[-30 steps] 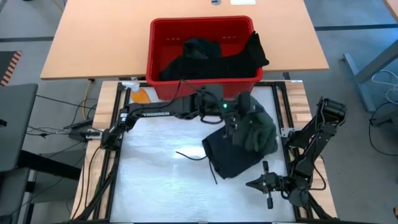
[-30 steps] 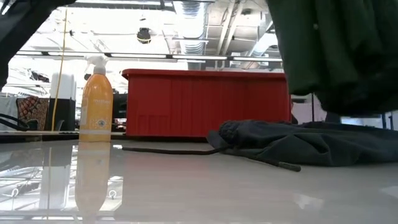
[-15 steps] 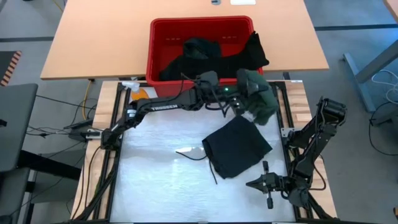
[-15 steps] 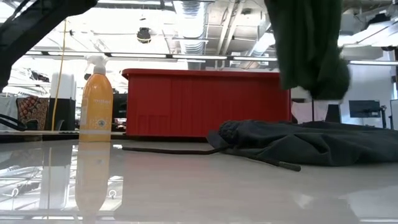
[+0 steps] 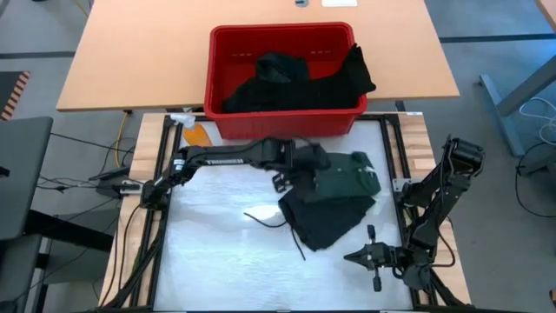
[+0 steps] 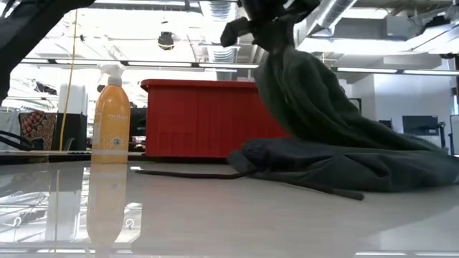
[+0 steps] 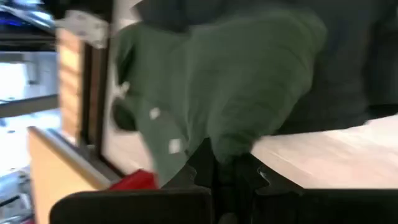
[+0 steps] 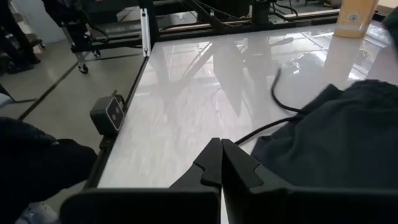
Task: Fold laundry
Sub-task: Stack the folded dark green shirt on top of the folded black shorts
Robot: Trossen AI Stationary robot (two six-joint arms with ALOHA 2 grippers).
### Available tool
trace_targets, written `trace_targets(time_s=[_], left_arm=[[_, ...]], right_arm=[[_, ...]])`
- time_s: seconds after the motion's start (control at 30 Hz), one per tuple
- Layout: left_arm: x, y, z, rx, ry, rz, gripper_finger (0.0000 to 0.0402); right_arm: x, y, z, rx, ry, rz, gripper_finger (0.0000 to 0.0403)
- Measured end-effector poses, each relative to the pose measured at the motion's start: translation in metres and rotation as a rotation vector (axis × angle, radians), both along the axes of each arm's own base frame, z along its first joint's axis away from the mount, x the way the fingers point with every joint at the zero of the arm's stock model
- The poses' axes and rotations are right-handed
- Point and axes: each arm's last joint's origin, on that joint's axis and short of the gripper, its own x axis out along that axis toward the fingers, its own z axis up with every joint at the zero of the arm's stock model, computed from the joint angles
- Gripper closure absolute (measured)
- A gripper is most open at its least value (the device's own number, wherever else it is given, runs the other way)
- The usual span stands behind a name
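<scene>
The left gripper point(image 5: 300, 176), fingers clenched on the green shirt point(image 5: 345, 181), drapes it over the black drawstring garment point(image 5: 326, 219) on the table point(image 5: 217, 252). The black garment looks folded; more laundry sits in the red basket point(image 5: 282, 122). The right gripper point(image 5: 358, 256) waits, fingers closed on nothing.
</scene>
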Motion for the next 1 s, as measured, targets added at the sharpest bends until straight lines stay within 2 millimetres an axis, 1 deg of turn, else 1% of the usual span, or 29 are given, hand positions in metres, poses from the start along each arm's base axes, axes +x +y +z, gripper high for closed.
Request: trace_targets(time_s=[0.17, 0.23, 0.3, 0.37, 0.4, 0.5, 0.63, 0.73, 0.83, 0.87, 0.93, 1.0], left_arm=[[-0.006, -0.029, -0.006, -0.07, 0.072, 0.04, 0.04], [-0.007, -0.042, -0.016, -0.146, 0.091, 0.092, 0.04], [-0.008, -0.052, -0.03, -0.186, 0.136, 0.145, 0.0401], [-0.009, -0.059, -0.036, -0.16, 0.152, 0.187, 0.0401], [-0.009, -0.061, -0.036, -0.13, 0.141, 0.191, 0.0401], [-0.004, -0.053, -0.023, -0.08, 0.046, 0.214, 0.0401], [-0.001, -0.035, 0.004, -0.097, -0.066, 0.243, 0.0401], [-0.006, -0.025, 0.027, -0.173, -0.16, 0.275, 0.0401], [-0.018, -0.015, 0.047, -0.345, -0.192, 0.312, 0.0401], [-0.022, -0.012, 0.05, -0.412, -0.187, 0.337, 0.0401], [-0.027, -0.01, 0.05, -0.517, -0.131, 0.378, 0.0401], [-0.032, -0.014, 0.039, -0.554, -0.027, 0.418, 0.0401]], right_arm=[[0.001, -0.001, 0.0, -0.01, 0.0, -0.003, 0.0381], [0.001, -0.001, 0.0, 0.01, -0.001, -0.008, 0.0381], [0.001, 0.0, 0.0, 0.029, -0.002, -0.012, 0.0381], [0.001, 0.0, 0.0, 0.04, -0.002, -0.015, 0.0381], [0.001, -0.001, 0.0, 0.04, -0.002, -0.016, 0.0381], [0.004, -0.002, 0.0, 0.04, -0.002, -0.028, 0.0381], [0.009, -0.006, 0.001, 0.051, -0.004, -0.057, 0.0381], [0.012, -0.008, 0.001, 0.051, -0.003, -0.073, 0.0381], [0.015, -0.009, 0.0, 0.044, 0.0, -0.08, 0.0381], [0.015, -0.01, 0.0, 0.042, 0.004, -0.077, 0.0381], [0.016, -0.011, -0.001, 0.027, 0.012, -0.084, 0.0381], [0.016, -0.013, -0.002, 0.015, 0.019, -0.087, 0.0381]])
